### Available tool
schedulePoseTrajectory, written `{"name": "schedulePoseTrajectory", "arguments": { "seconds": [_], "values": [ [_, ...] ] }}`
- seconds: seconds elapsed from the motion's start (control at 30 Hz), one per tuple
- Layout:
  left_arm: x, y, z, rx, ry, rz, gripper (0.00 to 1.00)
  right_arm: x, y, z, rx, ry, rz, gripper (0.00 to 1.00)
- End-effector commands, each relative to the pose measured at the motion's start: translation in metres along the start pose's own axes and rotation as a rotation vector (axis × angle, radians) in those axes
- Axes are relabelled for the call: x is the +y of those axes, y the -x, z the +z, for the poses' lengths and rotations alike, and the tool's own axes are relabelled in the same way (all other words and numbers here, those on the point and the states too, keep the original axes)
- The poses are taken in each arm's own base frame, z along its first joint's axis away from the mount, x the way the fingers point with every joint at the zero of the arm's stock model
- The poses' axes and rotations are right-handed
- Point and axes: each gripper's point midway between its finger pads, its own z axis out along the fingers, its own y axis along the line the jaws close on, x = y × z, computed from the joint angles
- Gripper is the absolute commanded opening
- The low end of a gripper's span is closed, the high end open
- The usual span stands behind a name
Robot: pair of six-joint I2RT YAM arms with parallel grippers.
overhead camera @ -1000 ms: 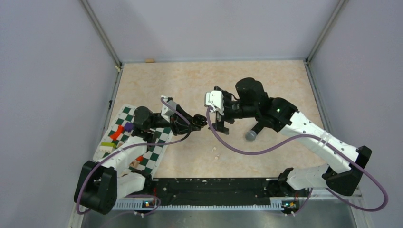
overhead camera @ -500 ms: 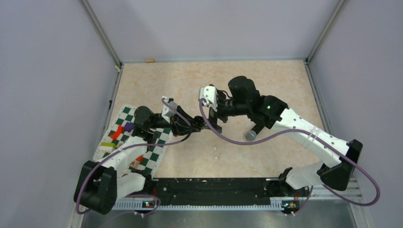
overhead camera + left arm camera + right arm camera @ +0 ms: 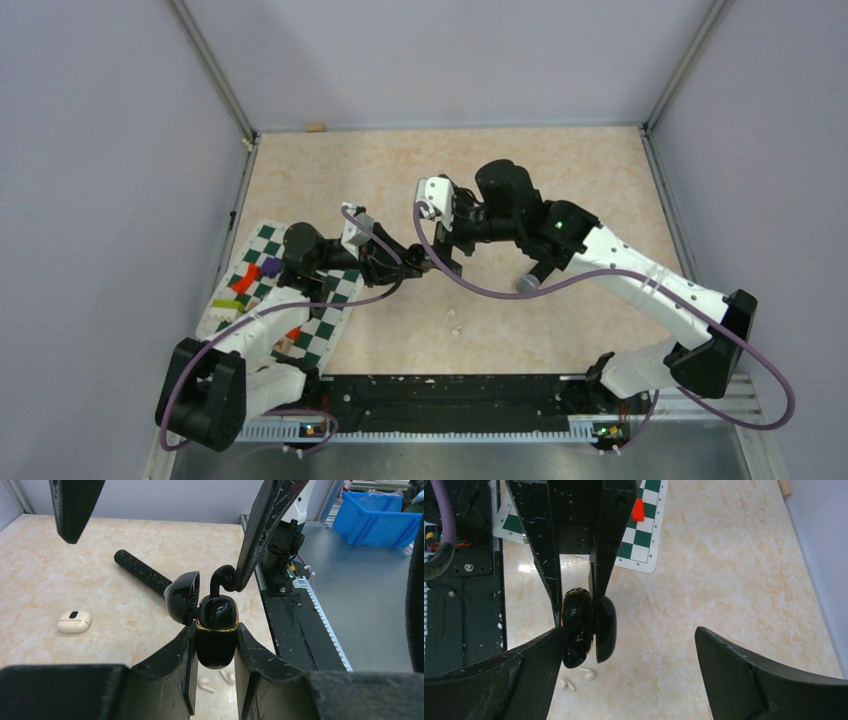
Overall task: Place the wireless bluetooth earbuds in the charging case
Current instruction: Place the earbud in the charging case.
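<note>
**Right arm closing in on the held case**

Compared with a second ago, the right gripper is sitting further left and is now crowding the left gripper, which is keeping its place. The left gripper is clamping the black charging case by its sides, above the table, with the lid hanging open. The right gripper is standing wide and gripping nothing.

The left wrist view is showing what the overhead view is hiding. A black earbud is sticking up from the case mouth, its head touching one right finger; whether it is seated I cannot tell. That view is also showing a white case lying apart from the microphone. Both wrist views are showing two white earbuds lying on the table below the held case. The marks along the edge of the chess mat are too small to read.
</note>
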Motion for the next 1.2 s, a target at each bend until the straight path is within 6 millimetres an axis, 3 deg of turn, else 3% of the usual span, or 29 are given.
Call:
{"name": "schedulePoseTrajectory", "arguments": {
  "seconds": [0.0, 0.43, 0.7, 0.9, 1.0, 1.17],
  "values": [
    [-0.005, 0.008, 0.002, -0.004, -0.032, 0.060, 0.00, -0.025, 0.029, -0.005, -0.071, -0.115, -0.022, 0.99],
    [-0.005, 0.008, 0.002, -0.002, -0.033, 0.059, 0.00, -0.023, 0.042, -0.019, -0.104, -0.122, -0.028, 0.99],
    [-0.018, 0.011, 0.001, 0.024, -0.104, 0.058, 0.00, -0.052, 0.044, -0.051, -0.106, -0.294, -0.095, 0.99],
    [-0.031, -0.012, 0.000, 0.098, -0.232, 0.062, 0.00, -0.064, 0.014, -0.052, -0.060, -0.377, -0.152, 0.99],
    [-0.041, -0.011, -0.002, 0.089, -0.282, 0.085, 0.00, -0.062, -0.010, -0.046, -0.059, -0.396, -0.155, 0.99],
    [-0.041, -0.012, -0.002, 0.093, -0.276, 0.110, 0.00, -0.062, -0.017, -0.044, -0.092, -0.401, -0.153, 0.99]
  ]
}}
